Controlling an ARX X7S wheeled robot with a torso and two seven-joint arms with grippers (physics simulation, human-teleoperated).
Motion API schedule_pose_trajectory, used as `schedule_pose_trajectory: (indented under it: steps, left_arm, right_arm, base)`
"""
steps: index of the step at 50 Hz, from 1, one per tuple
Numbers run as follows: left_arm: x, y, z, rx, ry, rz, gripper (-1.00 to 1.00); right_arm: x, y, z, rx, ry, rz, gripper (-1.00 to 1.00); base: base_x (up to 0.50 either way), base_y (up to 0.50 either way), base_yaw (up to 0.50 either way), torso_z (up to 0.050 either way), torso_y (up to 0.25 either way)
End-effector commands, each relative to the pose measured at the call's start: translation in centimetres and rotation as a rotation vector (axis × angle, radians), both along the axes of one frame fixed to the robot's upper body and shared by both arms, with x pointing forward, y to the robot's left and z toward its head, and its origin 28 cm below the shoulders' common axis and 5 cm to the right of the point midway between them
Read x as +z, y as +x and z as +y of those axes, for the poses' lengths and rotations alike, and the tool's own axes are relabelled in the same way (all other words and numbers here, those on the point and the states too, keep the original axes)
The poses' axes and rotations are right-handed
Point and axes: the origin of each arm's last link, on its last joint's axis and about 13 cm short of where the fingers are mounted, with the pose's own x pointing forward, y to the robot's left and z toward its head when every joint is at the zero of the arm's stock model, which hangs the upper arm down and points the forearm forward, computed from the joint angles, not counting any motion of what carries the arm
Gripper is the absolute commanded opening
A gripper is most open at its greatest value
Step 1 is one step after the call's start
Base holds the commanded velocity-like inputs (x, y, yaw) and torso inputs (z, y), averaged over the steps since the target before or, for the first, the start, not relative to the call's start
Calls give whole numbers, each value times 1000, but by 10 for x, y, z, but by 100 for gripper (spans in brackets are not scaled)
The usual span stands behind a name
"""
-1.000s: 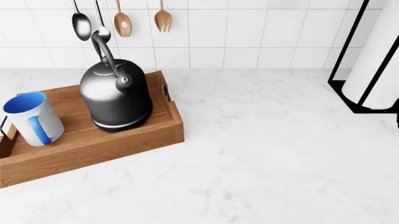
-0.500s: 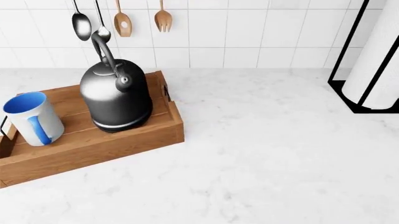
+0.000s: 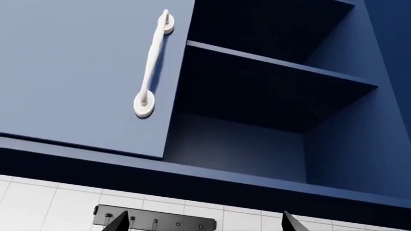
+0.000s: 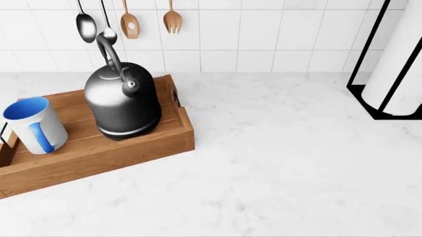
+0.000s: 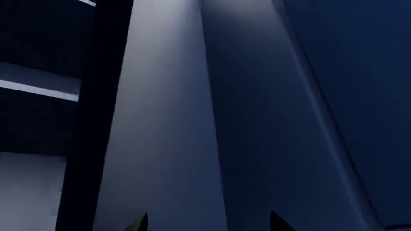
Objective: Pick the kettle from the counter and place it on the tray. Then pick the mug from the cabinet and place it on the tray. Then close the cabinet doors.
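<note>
With the dark grey domed metal kettle [image 4: 122,101] and white blue-lined mug [image 4: 35,125] sitting in the brown wooden tray [image 4: 142,146], both grippers [image 3: 200,222] [image 5: 205,222] are showing parted, empty fingertips, and the rigid navy cabinet door [image 3: 77,67] is probably swinging lightly if pushed near its white handle [image 3: 153,65].

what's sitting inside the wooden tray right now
The tray holds two things: the dark kettle toward its right end and the white mug with a blue inside toward its left. The tray floor under them is covered, and the tray's left edge runs out of view.

No text, label, brand, number or sign can be read on anything in these views.
</note>
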Motion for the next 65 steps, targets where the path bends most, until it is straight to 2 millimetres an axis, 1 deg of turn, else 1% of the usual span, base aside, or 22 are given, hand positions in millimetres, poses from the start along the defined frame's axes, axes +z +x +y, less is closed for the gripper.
schedule_pose_trajectory:
  steps: [1, 5, 12, 23, 30, 38, 48, 57, 65]
  left_arm:
    - [-1, 1, 1, 1, -3, 1, 100]
    - [-3, 1, 2, 3, -5, 3, 100]
    - [-5, 0, 4, 8, -11, 4, 100]
    - [-8, 1, 6, 14, -16, 7, 100]
    - [-9, 2, 7, 15, -18, 10, 100]
    - [-12, 3, 8, 18, -25, 14, 100]
    - [-14, 5, 11, 22, -32, 19, 100]
    - [-15, 6, 13, 26, -38, 20, 100]
    - [-16, 6, 15, 29, -44, 21, 100]
  right_arm:
    - [40, -8, 14, 148, -102, -56, 100]
    - [49, -1, 22, 184, -111, -54, 100]
    - [57, 16, 31, 242, -127, -29, 100]
    - [70, 27, 42, 301, -157, -26, 100]
    - [82, 41, 50, 441, -149, -17, 100]
    - [96, 61, 61, 570, -140, -10, 100]
    - [99, 89, 75, 748, -103, 41, 100]
    - [107, 117, 86, 822, -65, 87, 100]
    - [115, 142, 97, 867, -113, 131, 100]
  base:
    - [0, 0, 5, 12, 0]
    - [3, 0, 7, 8, 0]
    - [3, 0, 6, 5, 0]
    - [2, 0, 2, 5, 2]
    - [0, 0, 1, 1, 1]
    - [0, 0, 2, 4, 1]
    - [0, 0, 2, 3, 1]
    - [0, 0, 1, 1, 0]
    - [3, 0, 3, 1, 0]
